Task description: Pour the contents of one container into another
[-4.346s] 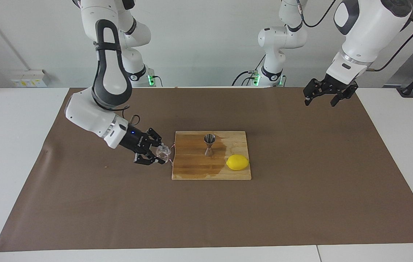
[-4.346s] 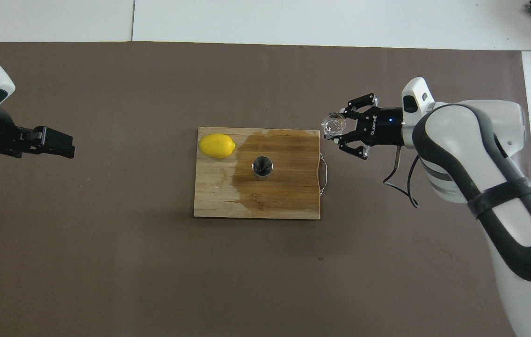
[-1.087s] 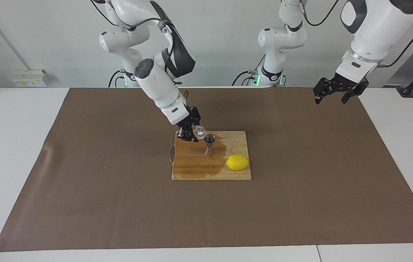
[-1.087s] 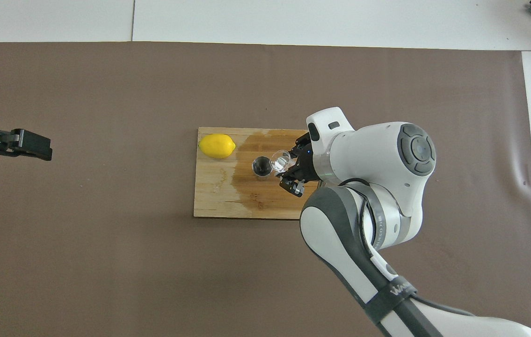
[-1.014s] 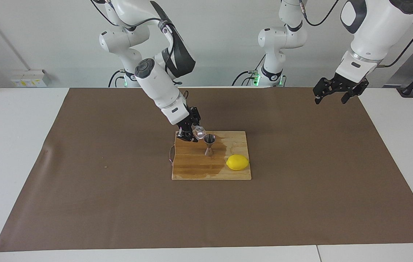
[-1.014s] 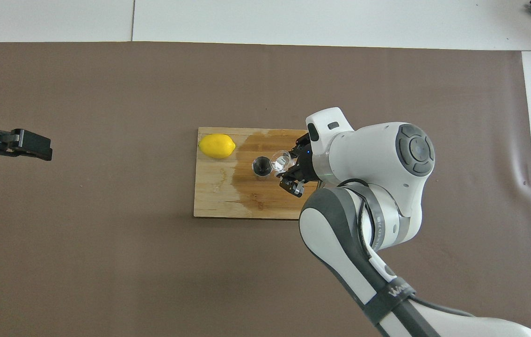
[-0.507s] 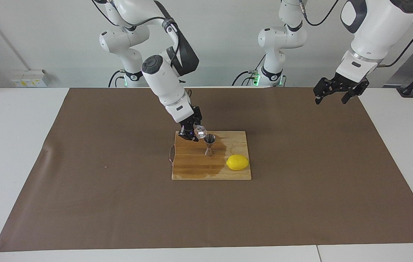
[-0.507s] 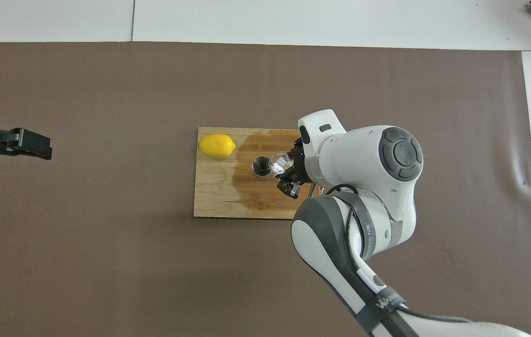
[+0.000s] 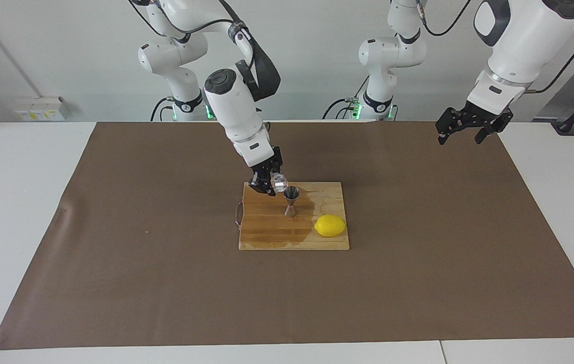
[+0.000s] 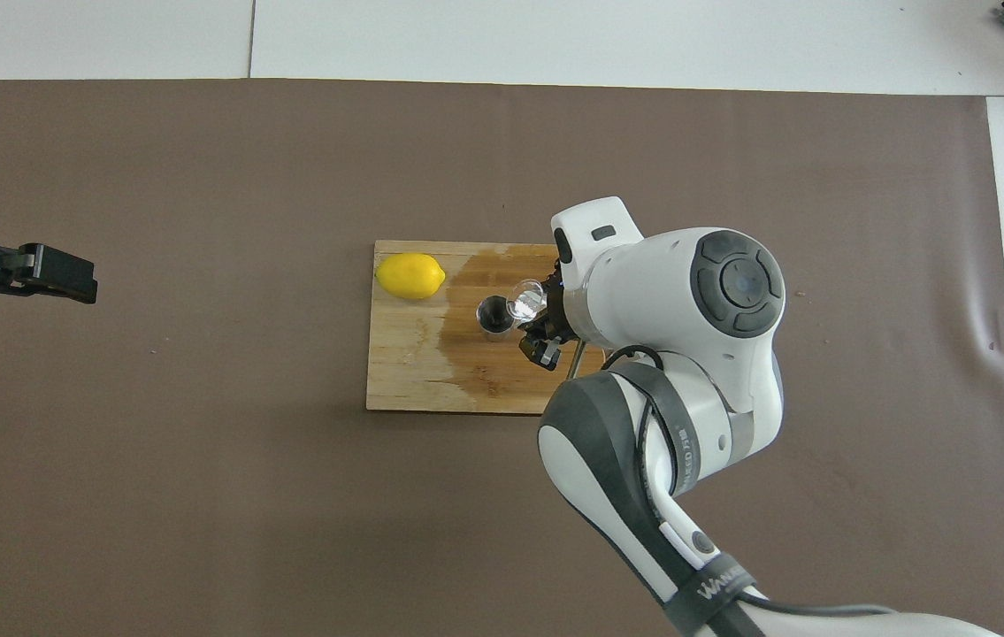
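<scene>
From my station I see the right end effector point(image 9: 272, 184) clamped on the small clear glass cup point(image 9: 279, 182), holding it tipped over the wooden cutting board point(image 9: 266, 227), with the cup's mouth leaning toward the steel jigger point(image 9: 291, 200) and sitting just beside the jigger's upper rim. In the overhead view the cup point(image 10: 526, 303) overlaps the edge of the jigger's open top point(image 10: 494, 316), and most of the right end effector point(image 10: 540, 326) is hidden under its own wrist. The jigger stands upright near the middle of the board, on a dark wet patch that spreads over much of the wood. A lemon point(image 9: 330, 225) lies on the same board, toward the left arm's end and farther from the robots than the jigger. The board rests on the brown mat covering the desk point(image 9: 3, 202). The left arm waits with its end effector point(image 9: 466, 130) raised over the mat's side edge at its own end of the desk, fingers spread apart and empty.
</scene>
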Available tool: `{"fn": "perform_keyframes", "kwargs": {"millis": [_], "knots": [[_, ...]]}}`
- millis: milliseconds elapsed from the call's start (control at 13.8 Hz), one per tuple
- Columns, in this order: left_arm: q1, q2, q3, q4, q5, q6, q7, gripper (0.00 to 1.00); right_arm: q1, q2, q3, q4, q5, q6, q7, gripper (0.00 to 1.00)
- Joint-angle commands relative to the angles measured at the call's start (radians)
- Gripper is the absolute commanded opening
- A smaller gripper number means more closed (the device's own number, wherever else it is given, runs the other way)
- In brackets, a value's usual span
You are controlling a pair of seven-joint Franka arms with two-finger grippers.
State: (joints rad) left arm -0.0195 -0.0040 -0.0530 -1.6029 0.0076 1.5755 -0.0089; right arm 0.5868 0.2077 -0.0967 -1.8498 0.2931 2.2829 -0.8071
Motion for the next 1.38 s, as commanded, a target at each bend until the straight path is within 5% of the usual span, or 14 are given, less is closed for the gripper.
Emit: {"fn": "perform_keyframes", "kwargs": {"millis": [0,1304], "knots": [[0.004,-0.025,-0.002,-0.022,0.008,-0.008,0.006,1.0,0.015,0.053,-0.008,0.089,-0.058,-0.068,0.061,0.0],[0.004,-0.025,-0.002,-0.022,0.008,-0.008,0.006,1.0,0.073,0.133,-0.006,0.224,-0.264,-0.227,0.289,0.0]]}}
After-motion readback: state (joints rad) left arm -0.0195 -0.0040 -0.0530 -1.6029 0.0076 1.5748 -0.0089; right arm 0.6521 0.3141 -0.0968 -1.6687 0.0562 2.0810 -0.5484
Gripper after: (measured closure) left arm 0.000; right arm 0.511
